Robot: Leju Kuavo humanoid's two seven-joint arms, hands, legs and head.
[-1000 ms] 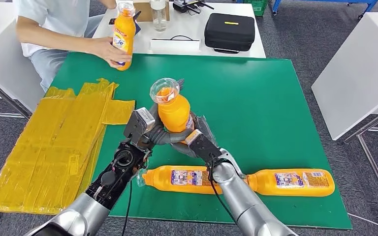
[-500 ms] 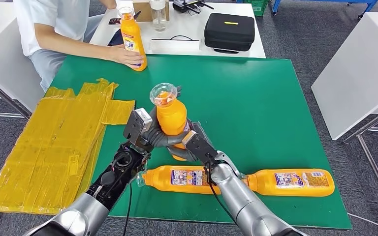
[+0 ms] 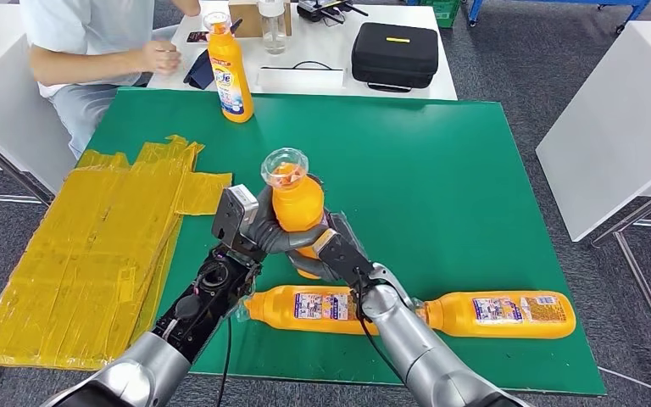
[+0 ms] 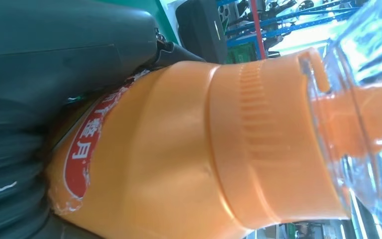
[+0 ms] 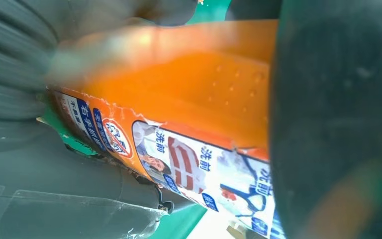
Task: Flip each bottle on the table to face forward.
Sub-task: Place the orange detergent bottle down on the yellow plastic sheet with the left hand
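Observation:
An orange bottle (image 3: 297, 203) with a clear cap is held upright in the air over the middle of the green mat (image 3: 441, 161), gripped from both sides. My left hand (image 3: 258, 229) wraps its left side and my right hand (image 3: 332, 248) holds its lower right. Up close, the left wrist view shows the bottle's (image 4: 189, 149) orange shoulder and clear cap, and the right wrist view shows its (image 5: 179, 99) printed back label. Two more orange bottles lie on their sides near the mat's front edge, one (image 3: 305, 308) behind my right arm, one (image 3: 500, 314) further right. Another bottle (image 3: 230, 72) stands upright at the mat's back left.
A person (image 3: 93, 51) sits at the back left, a hand (image 3: 159, 58) near the standing bottle. Yellow taped sheets (image 3: 93, 246) cover the area left of the mat. A black case (image 3: 395, 55) and a clear bottle (image 3: 273, 25) sit on the white table behind.
The person set the far bottle upright on the mat and let go, drawing the hand back. My two hands turned and shifted the held bottle slightly while keeping their grip.

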